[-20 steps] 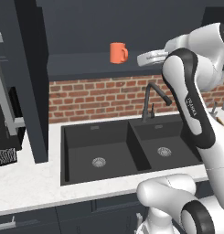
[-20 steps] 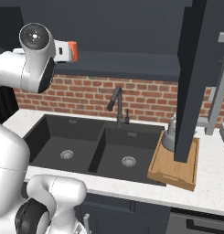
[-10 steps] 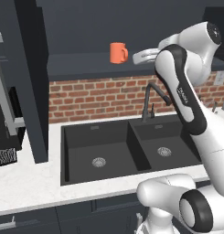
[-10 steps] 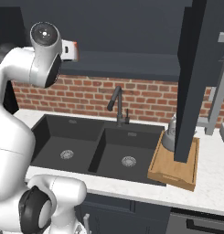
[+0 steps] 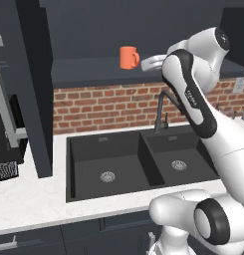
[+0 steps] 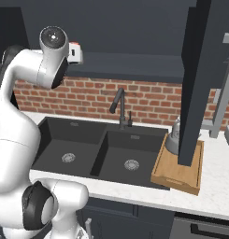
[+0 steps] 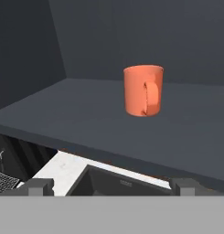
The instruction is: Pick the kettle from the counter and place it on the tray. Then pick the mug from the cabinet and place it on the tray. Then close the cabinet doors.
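The orange mug stands upright on the dark cabinet shelf, above the brick wall and black sink. The gripper faces it, fingers wide apart, holding nothing.

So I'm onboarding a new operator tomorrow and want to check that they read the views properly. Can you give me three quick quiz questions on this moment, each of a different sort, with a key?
1. True or false: the mug stands upright on the cabinet shelf.
2. Where is the kettle? A) in the sink B) on the tray C) on the shelf
3. Fill in: the gripper, short of the mug, has its jaws ____.

Key: 1 true; 2 B; 3 open.
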You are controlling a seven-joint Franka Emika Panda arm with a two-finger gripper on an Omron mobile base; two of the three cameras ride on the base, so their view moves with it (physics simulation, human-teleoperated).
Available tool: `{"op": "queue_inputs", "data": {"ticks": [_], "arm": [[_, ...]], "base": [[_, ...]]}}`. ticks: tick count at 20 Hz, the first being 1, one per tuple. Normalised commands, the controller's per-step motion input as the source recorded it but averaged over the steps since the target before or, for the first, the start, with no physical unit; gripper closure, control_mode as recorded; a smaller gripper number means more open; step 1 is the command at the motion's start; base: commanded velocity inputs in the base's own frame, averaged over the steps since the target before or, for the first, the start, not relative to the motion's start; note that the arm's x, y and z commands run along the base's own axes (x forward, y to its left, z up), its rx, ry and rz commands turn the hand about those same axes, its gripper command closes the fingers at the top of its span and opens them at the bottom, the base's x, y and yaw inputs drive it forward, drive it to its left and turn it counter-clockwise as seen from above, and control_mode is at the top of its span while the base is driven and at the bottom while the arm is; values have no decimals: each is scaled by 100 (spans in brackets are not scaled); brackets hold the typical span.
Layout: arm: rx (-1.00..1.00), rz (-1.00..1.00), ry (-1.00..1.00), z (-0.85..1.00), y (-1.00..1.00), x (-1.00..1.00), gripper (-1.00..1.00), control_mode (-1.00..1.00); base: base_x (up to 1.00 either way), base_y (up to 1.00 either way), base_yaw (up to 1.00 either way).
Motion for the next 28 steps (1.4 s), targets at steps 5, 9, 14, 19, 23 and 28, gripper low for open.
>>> {"op": "queue_inputs", "data": {"ticks": [5, 9, 14, 19, 23, 28], "arm": [[0, 0, 0, 0, 0, 32, -100, -100], [0, 0, 0, 0, 0, 31, -100, -100], [0, 0, 0, 0, 0, 30, -100, -100], [0, 0, 0, 0, 0, 21, -100, -100], [0, 0, 0, 0, 0, 18, -100, -100], [0, 0, 0, -1, 0, 19, -100, -100]], "base": [[0, 0, 0], [0, 0, 0], [0, 0, 0], [0, 0, 0], [0, 0, 0], [0, 0, 0]]}}
